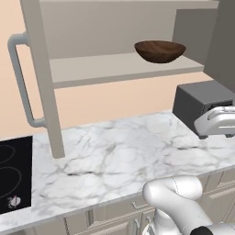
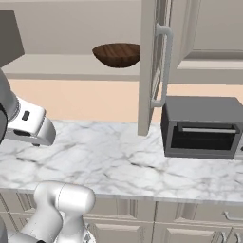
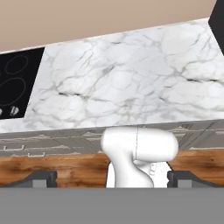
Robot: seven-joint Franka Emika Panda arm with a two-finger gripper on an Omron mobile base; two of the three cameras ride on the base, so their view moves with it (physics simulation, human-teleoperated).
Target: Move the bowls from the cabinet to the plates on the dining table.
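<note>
The gripper [image 3: 112, 178] has its jaws spread wide and holds nothing, hanging over the marble counter [image 1: 119, 156]. The brown bowl [image 1: 159, 50] sits on the open cabinet [image 1: 119, 66] shelf, not yet fetched

Both base cams sit behind the arm, looking forward and down over the marble worktop [image 1: 119, 156] toward the wall. The left one looks in from the left, with the cooktop [image 1: 13, 172] at its lower left edge; the right one looks in from the right and has the toaster oven [image 2: 201, 126] close up. They share the worktop, the open cabinet [image 1: 124, 66] shelf and the brown bowl [image 1: 159, 50]. The hand cam hangs lower and looks back down on the same marble and cooktop, fairly near.
</note>
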